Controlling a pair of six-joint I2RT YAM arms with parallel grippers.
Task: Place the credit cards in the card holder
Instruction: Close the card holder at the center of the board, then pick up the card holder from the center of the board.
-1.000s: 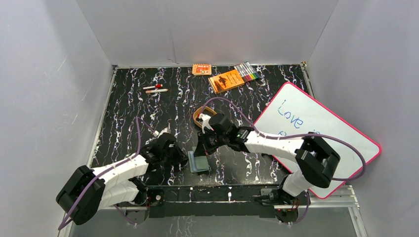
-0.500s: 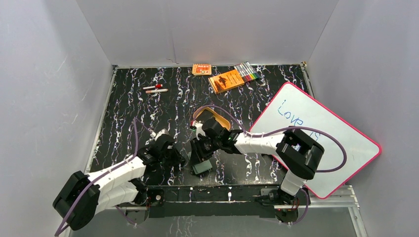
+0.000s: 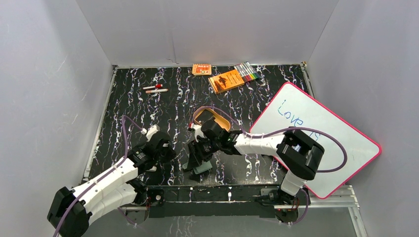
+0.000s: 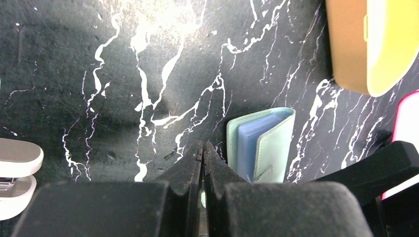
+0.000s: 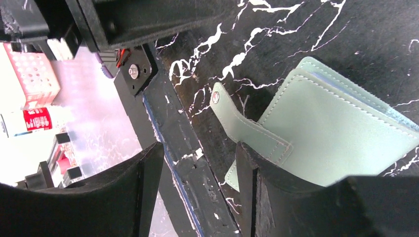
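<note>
Lying near the table's (image 3: 128, 113) front edge, just ahead of the arm bases, the holder (image 5: 341, 143) is now folded over. A second ago it lay spread flat in the same spot. Its green cover faces up, with the pale blue pockets showing only as a sliver at the open side. The tab (image 5: 232, 126) sticks out loose, its snap unfastened.

The right claw (image 5: 197, 163) was pressed together above the holder a second ago. Since then it has dropped to the holder and spread, and it now pinches nothing. Its fingers straddle the tab end, one finger right beside the tab and the cover's corner. That reads as a release after tipping the cover shut.

The left claw (image 4: 202, 153) is pressed together and empty, its tips above the table, clear of the holder and to its left. That arm has drawn back a little to its own side.

No dark cards show on the table or in either claw. They may already sit inside the pockets, though the fold hides that. If so, little is left beyond backing away or snapping the tab.

The tray (image 4: 346, 49) sits well behind, untouched.
</note>
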